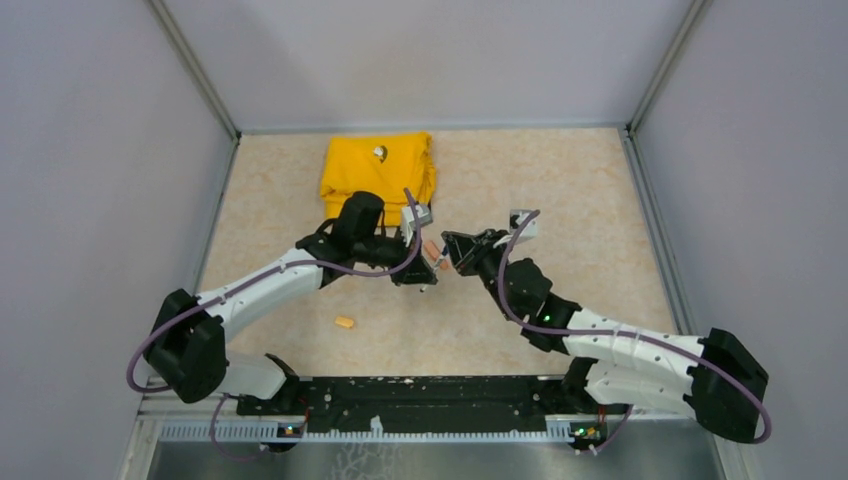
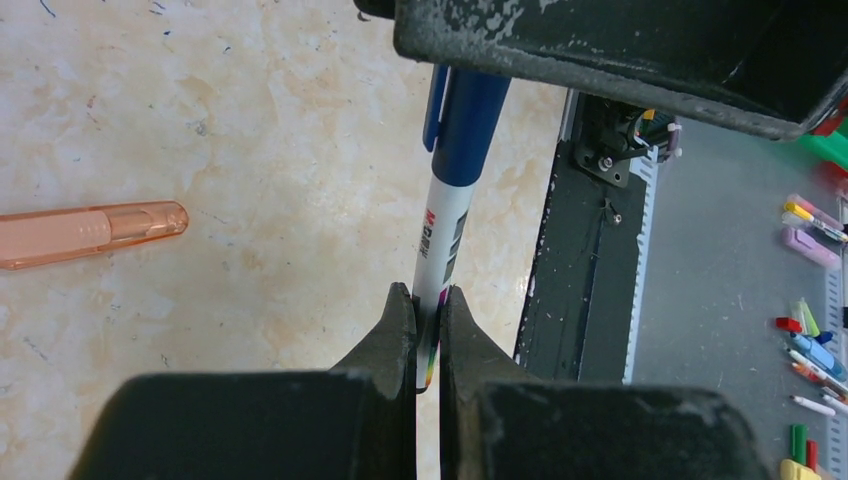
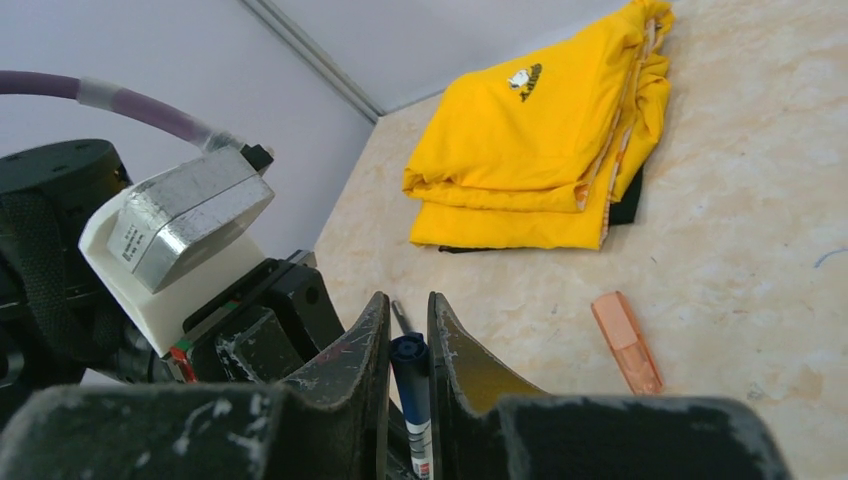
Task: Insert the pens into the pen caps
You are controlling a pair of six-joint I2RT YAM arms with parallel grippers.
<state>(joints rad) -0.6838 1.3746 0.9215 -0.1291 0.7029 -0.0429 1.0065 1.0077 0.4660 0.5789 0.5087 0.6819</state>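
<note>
Left claw (image 2: 427,310) clamps slim white pen (image 2: 440,230); right claw (image 3: 408,310) pinches dark-blue plastic cap (image 3: 410,355), above bench (image 1: 560,190) centre. I judge cap seating; next: right claw releases cap.

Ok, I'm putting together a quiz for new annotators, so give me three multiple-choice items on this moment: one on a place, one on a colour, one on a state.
1. Where does the folded yellow cloth lie?
A. at the far end of the table
B. at the near edge by the arm bases
C. under the right arm

2. What colour is the cap at the end of the white pen?
A. orange
B. dark blue
C. green

3. What is the state of the left tool?
A. wide open
B. shut on the white pen
C. holding the cloth

Answers:
1 A, the top view shows it at the far end.
2 B, both wrist views show it dark blue.
3 B, its fingers pinch the barrel.
</note>
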